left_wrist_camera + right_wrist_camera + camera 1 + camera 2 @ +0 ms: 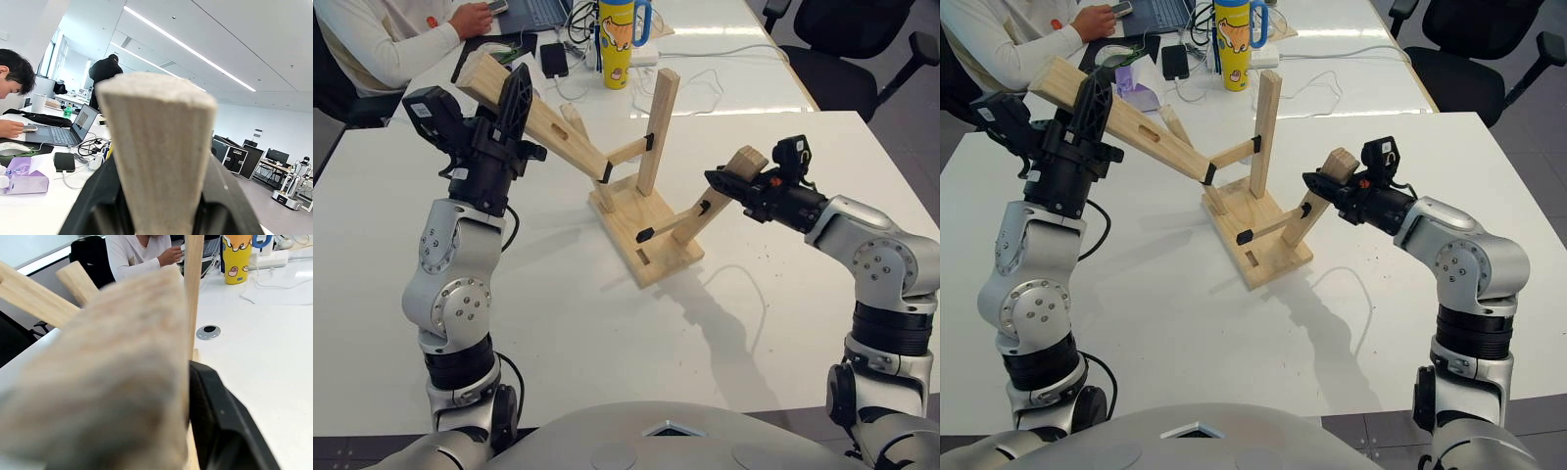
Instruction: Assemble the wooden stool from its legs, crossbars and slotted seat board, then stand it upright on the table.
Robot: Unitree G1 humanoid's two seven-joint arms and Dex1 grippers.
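Inside left tool (514,96), stool leg (563,129)

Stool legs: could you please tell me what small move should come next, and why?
Probably the left jaws should tip their long leg a little toward upright. It leans far outward from the seat board, while the rear leg, joined to another leg by a crossbar, stands straight. The right jaws' short leg leans too, so easing one side at a time seems safest.
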